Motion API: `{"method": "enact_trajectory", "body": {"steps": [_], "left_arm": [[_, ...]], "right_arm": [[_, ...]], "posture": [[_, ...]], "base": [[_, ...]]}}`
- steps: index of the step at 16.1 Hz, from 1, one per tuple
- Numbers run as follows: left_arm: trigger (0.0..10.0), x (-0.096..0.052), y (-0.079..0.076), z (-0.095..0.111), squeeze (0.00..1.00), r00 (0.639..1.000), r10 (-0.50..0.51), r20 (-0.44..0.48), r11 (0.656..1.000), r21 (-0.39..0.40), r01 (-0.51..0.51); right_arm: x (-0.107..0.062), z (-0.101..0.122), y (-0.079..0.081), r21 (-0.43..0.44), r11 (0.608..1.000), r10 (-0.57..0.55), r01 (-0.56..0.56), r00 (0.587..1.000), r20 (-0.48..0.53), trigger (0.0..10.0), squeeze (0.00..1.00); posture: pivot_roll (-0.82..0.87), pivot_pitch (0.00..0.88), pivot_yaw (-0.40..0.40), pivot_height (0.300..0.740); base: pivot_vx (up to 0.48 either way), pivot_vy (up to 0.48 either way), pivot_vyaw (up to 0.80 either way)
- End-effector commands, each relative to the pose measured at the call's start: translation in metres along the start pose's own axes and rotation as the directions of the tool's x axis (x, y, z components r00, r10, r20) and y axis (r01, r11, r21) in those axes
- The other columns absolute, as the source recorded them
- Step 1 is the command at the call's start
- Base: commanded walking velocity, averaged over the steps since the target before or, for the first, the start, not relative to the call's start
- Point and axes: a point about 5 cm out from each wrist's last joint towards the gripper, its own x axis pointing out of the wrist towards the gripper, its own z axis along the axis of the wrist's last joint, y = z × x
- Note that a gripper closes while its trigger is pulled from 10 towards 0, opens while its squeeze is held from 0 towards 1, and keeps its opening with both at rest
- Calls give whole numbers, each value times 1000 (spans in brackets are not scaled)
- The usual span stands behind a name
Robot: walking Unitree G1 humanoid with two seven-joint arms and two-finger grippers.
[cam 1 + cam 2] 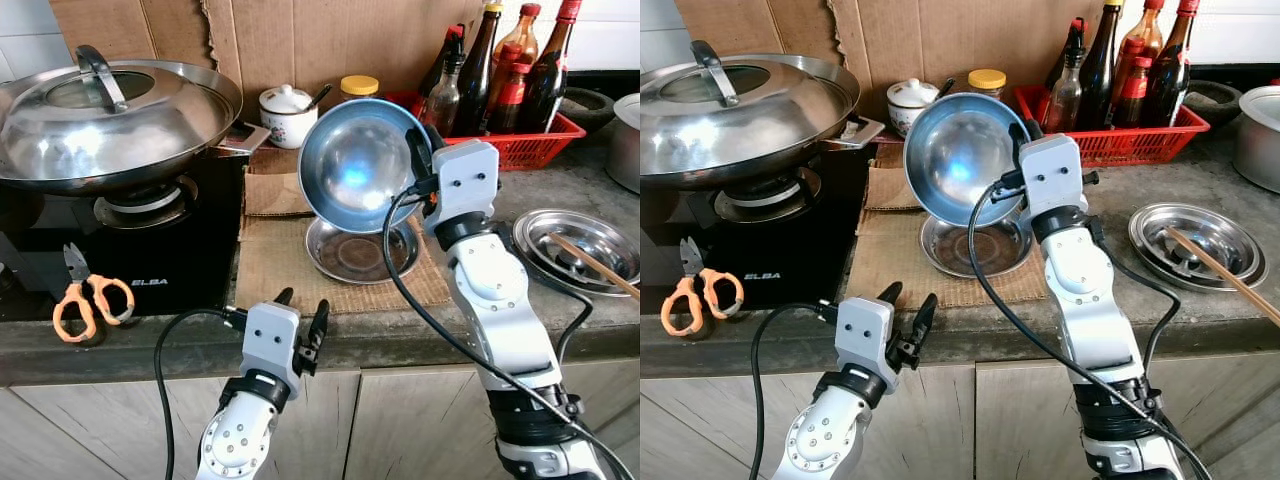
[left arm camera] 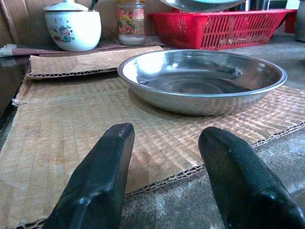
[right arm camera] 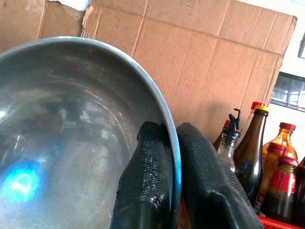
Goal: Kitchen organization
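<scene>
On the grey worktop (image 1: 560, 195), a black gas stove (image 1: 150, 250) marked ELBA carries a big steel wok (image 1: 100, 130) under a glass-centred lid, the wok cut off at the picture's left edge. Behind stands brown cardboard (image 1: 300, 40), and a red plastic basket (image 1: 520, 145) holds dark sauce bottles (image 1: 480, 70) whose labels are too small to read. Held up on edge above a corrugated cardboard mat (image 1: 290, 265), the steel bowl (image 1: 355, 165) hides part of the shallow steel plate (image 1: 350, 255) lying on that mat; the right gripper (image 3: 171, 157) has its fingers clamped on the bowl's rim, one inside and one outside. Near the right edge, a second steel dish (image 1: 570, 245) holds a chopstick, cut off by the frame. Low at the worktop's front edge, the left gripper (image 1: 300, 320) hangs with fingers apart, holding nothing. Orange-handled scissors (image 1: 85, 300) lean by the stove; well behind them stand a white lidded jar (image 1: 288, 115) and a yellow-capped jar (image 1: 359, 88), label unreadable.
</scene>
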Motion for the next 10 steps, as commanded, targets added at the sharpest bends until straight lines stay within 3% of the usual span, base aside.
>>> {"method": "enact_trajectory", "body": {"steps": [1, 10], "left_arm": [[10000, -1, 0, 4, 0, 1000, -5, 14, 1000, -5, 5], [10000, -1, 0, 2, 0, 1000, -10, 3, 1000, -1, 10]], "right_arm": [[3, 6, -1, 9, 1000, -16, 16, 999, 35, 0, 0], [7, 6, 1, 43, 999, -31, 29, 999, 33, 0, 0]], "posture": [[83, 44, -26, 740], [82, 49, -24, 740]], "base": [[-259, 0, 0], [-273, 0, 0]]}}
